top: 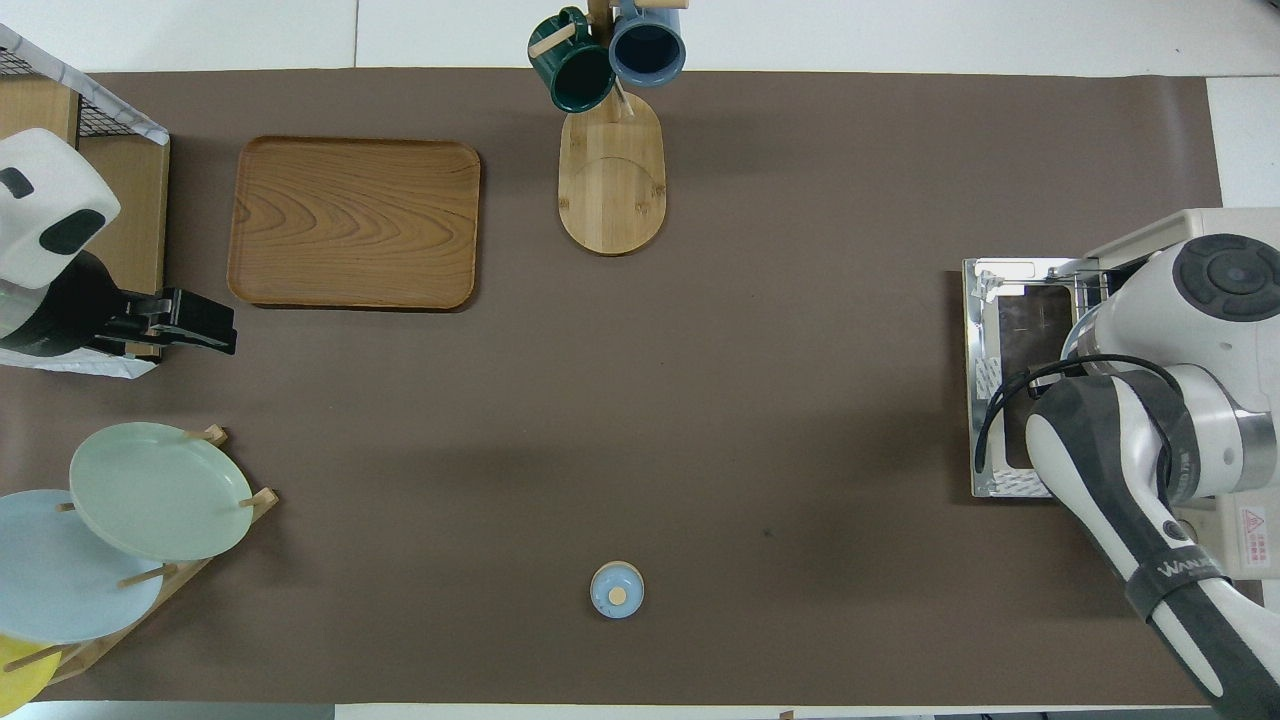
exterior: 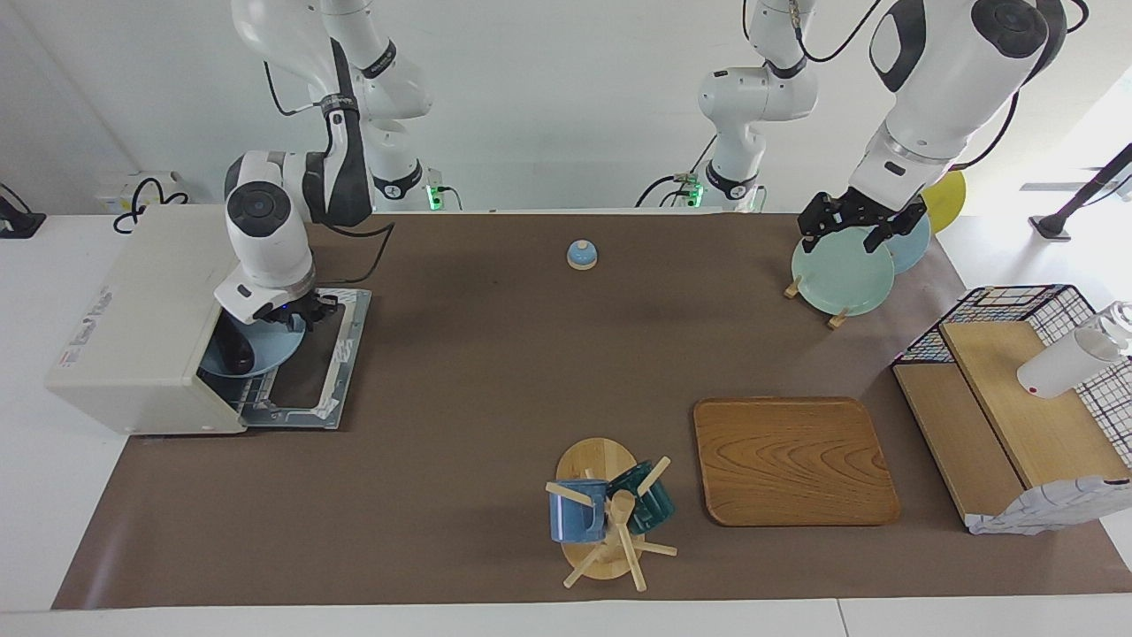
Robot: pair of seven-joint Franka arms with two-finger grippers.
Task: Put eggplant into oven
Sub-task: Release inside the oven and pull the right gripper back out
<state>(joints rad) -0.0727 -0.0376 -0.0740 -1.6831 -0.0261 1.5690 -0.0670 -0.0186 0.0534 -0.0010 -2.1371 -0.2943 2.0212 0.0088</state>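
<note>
A brown mat covers the white counter (exterior: pixel 53 531) in front of a plain white wall. Nearest the robots a small blue bell (exterior: pixel 581 255) sits on the mat between the two arms. The left jaws (exterior: pixel 851 232) hang high above the mat, beside the pale green plate (exterior: pixel 842 272) that leans in a wooden rack, spread wide with nothing in them; that arm waits. At the right arm's end stands the oven (exterior: pixel 133 327), its glass door (exterior: pixel 314 363) folded down flat onto the mat. The right jaws (exterior: pixel 296 316) sit low at the oven's mouth, over the near edge of a blue plate (exterior: pixel 265 351) resting on the rack inside; how far they stand apart cannot be told, since the wrist hides them from above. The eggplant (exterior: pixel 237 352) lies on that plate, just inside the oven and under the jaws' inward side, apart from the fingers as far as can be seen. Farther from the robots than the left jaws lie a wooden tray (exterior: pixel 793 460) and a mug stand (exterior: pixel 606 518) carrying a blue and a green mug, with a wire basket (exterior: pixel 1017 305) at the left arm's end.
</note>
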